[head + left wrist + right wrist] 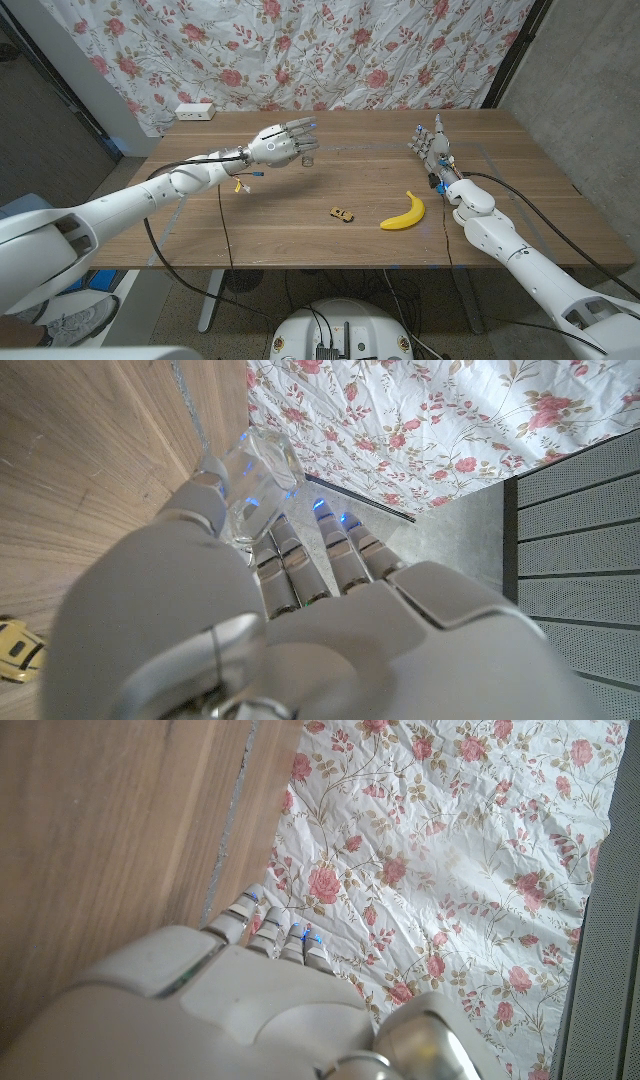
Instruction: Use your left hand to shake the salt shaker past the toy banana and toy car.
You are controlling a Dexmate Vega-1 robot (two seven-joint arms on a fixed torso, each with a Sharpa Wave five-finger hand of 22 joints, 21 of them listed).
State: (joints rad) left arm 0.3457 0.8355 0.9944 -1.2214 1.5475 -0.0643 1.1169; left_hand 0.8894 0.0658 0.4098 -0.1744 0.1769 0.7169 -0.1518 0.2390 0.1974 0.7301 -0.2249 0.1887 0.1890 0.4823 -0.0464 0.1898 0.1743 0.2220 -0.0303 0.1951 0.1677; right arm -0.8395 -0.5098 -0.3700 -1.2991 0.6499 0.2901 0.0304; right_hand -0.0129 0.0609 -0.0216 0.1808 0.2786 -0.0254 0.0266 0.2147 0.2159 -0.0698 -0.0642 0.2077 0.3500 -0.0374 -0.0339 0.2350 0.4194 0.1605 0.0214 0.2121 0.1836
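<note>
— Two white arms are coming in from the near corners. What is the left hand doing?

— It is holding the salt shaker up over the far side of the worktop. In the left wrist view the fingers are wrapping round the clear glass shaker, and little blue lights are glowing at the fingertips.

— Where are the toys lying?

— The toy banana is lying on the worktop toward the right, nearer the front edge. The toy car is sitting just beside it, on the banana's left. Both are well apart from the shaker. A bit of the yellow car is also peeking in at the edge of the left wrist view.

— And the right hand?

— It is held in the air over the right part of the worktop, fingers pointing level toward the far edge and spread a little, holding nothing. In the right wrist view its fingers are reaching toward the flowery curtain.

— What else is showing?

— A white power strip is sitting at the far left corner, and black cables are hanging from the left arm.
</note>
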